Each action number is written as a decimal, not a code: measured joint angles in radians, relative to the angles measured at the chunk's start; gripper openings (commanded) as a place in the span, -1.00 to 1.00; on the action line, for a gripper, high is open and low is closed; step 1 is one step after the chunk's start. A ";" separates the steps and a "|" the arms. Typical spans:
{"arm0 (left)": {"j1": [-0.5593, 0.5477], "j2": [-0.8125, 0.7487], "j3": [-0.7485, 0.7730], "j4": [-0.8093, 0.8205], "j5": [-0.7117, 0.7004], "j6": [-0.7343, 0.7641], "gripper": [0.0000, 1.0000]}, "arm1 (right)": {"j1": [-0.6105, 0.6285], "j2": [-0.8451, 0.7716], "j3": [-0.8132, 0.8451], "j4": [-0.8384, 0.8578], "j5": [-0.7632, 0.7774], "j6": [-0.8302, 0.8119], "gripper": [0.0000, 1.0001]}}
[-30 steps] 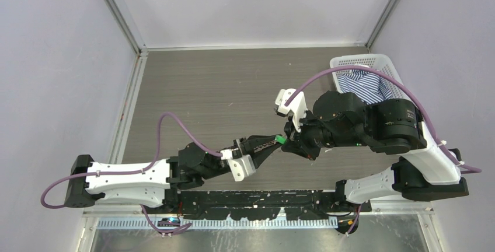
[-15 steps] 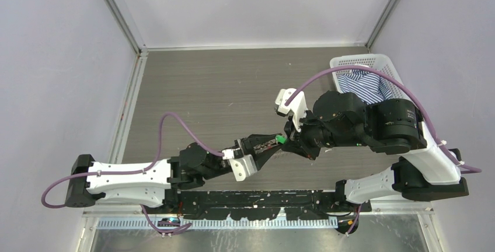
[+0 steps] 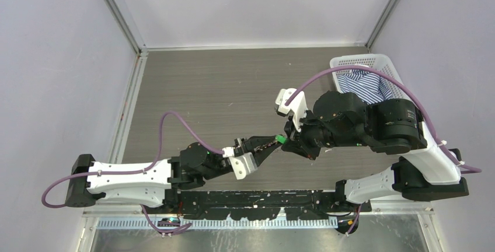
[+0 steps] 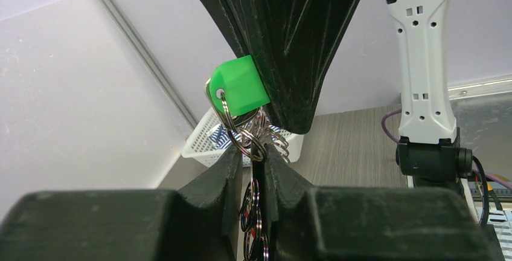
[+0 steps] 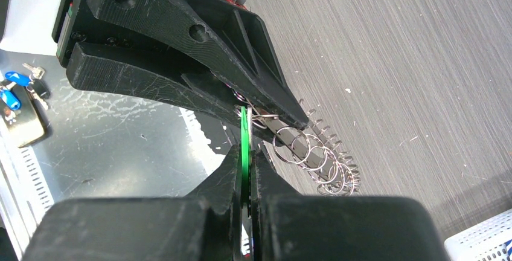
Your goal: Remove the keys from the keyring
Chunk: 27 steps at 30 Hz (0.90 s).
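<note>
From above, the left gripper (image 3: 268, 143) and right gripper (image 3: 287, 142) meet tip to tip over the table (image 3: 222, 88). The left wrist view shows its fingers (image 4: 223, 170) pinching the keyring (image 4: 255, 143) just under the green-headed key (image 4: 238, 86). The right wrist view shows the right gripper clamped on that key, silvery rings (image 5: 338, 173) dangling beside.

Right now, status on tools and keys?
Right tool shut on green key. Left tool shut on keyring. Metal rings dangling. No obstruction seen.

- left black gripper (image 3: 268, 145) and right black gripper (image 3: 286, 141) meet tip to tip over the dark wood-grain table (image 3: 222, 83)
- small bright green plastic key head (image 3: 281, 139) sits between their tips
- white plastic mesh basket (image 3: 349, 62) at the far right holds blue-striped cloth (image 3: 363, 83)
</note>
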 measured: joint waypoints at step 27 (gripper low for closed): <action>0.000 0.051 -0.018 0.107 -0.141 0.117 -0.99 | 0.002 -0.034 -0.064 0.033 0.212 0.016 -0.97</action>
